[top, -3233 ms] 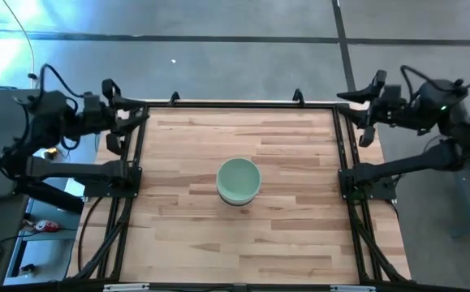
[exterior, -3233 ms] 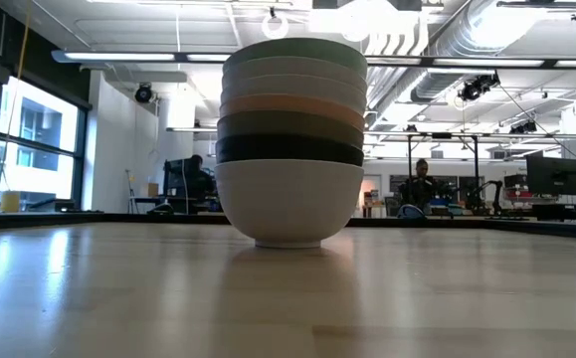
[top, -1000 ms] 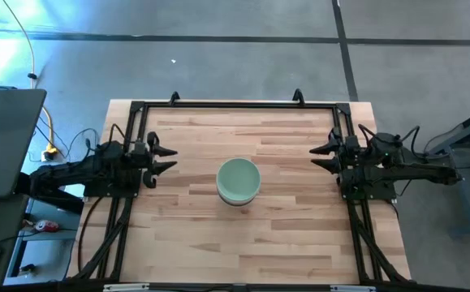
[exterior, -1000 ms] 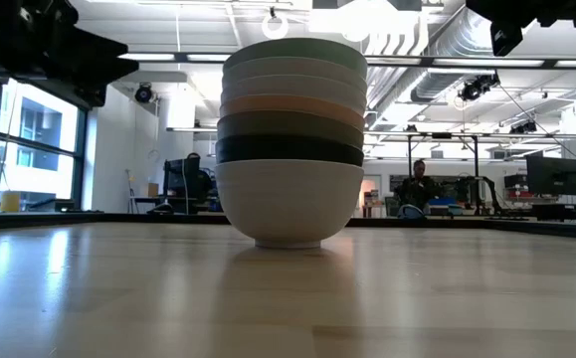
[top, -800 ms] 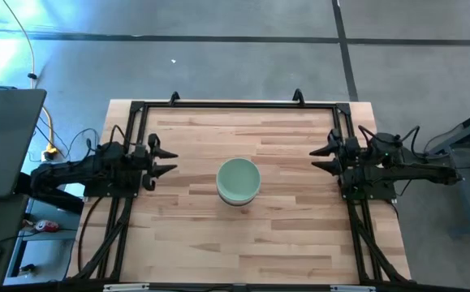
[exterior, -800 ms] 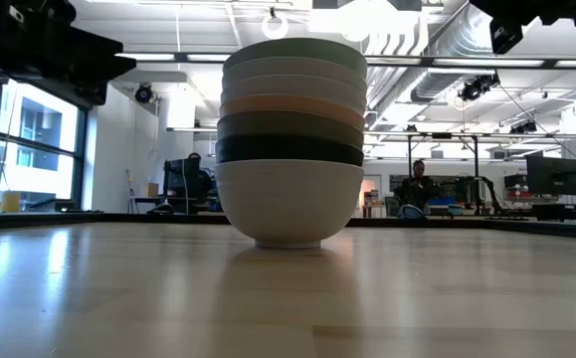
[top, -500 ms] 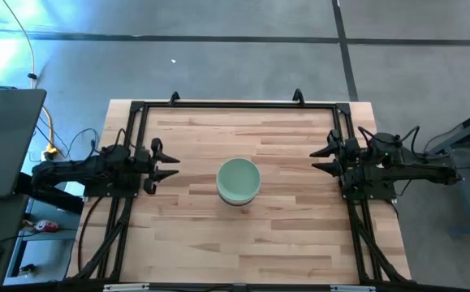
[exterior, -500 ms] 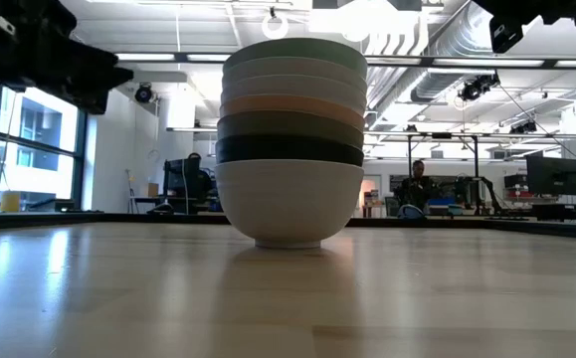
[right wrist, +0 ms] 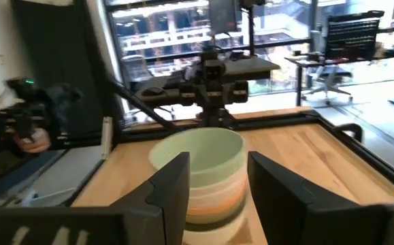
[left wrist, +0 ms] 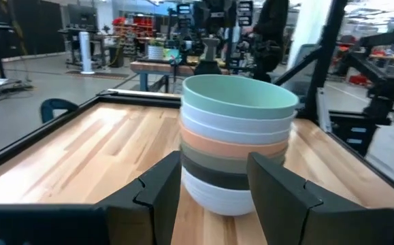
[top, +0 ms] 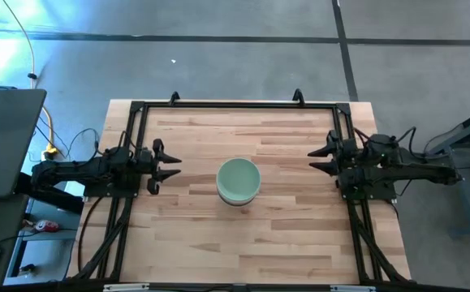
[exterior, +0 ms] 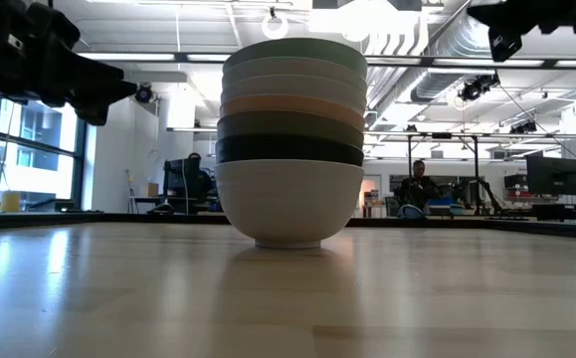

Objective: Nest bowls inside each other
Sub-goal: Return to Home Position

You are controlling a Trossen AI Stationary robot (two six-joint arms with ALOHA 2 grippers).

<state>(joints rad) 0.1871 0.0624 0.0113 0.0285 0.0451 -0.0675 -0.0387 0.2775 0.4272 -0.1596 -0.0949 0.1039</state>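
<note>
Bowls [top: 239,180] seen from above — only the top one shows (others hidden), nested interiors unseen

the bowls [exterior: 289,139] stand nested upright in one stack at the middle of the table [top: 299,235]. the pale green bowl [top: 239,178] is on top, a white bowl [exterior: 288,204] lowest.

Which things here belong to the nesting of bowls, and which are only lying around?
Belonging to the job: the stack of bowls, green bowl on top; left gripper and right gripper, both open, apart from it.
Just there: the black frame round the table; yellow cable; a person behind.
</note>
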